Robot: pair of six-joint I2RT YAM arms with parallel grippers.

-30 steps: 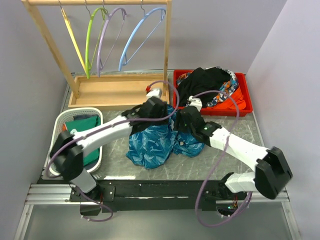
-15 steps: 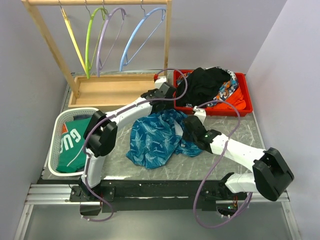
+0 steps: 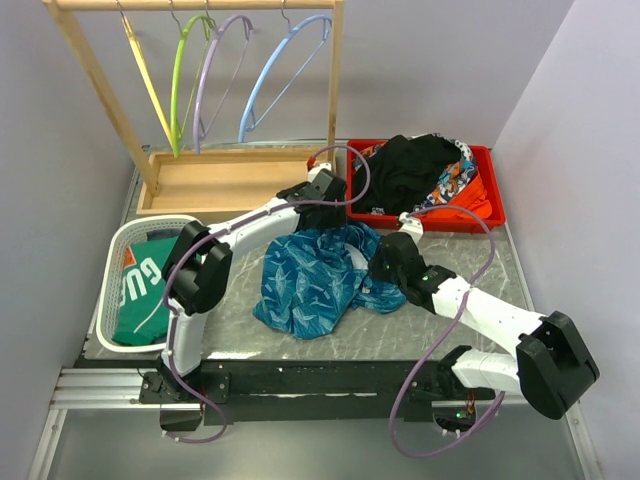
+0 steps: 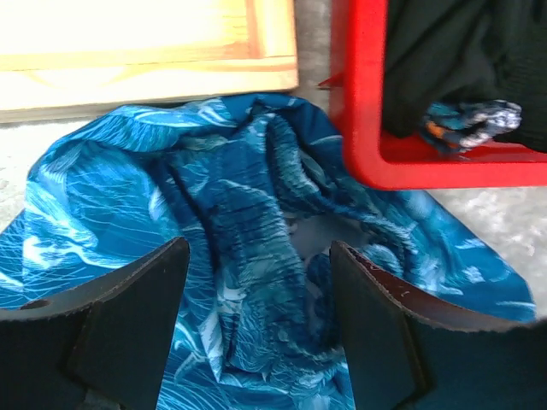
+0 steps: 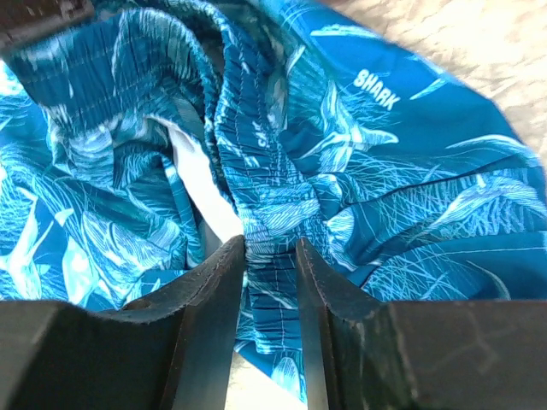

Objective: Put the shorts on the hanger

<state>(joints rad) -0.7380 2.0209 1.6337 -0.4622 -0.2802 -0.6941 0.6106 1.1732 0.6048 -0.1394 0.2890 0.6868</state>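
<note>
I read SHARK on the shorts (image 5: 376, 171), crumpled on the table (image 3: 225, 310) beside the red bin (image 4: 355, 102). Right gripper (image 5: 271, 256) pinched their waistband; left gripper (image 4: 255, 256) gaped above them. The hanger (image 3: 268, 60) hung on the rack (image 3: 335, 90).

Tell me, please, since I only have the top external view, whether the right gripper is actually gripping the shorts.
Observer: Yes. In the right wrist view the right gripper is pinched on a gathered fold of the shorts, at the ruched waistband.
Operator: Is the left gripper holding anything?
Observer: No. The left wrist view shows the left gripper open wide, its fingers not closed on the fabric.
Operator: Is there any marking to orient the garment?
Observer: White lettering reading SHARK shows on the fabric beyond the right gripper's fingers.
</note>
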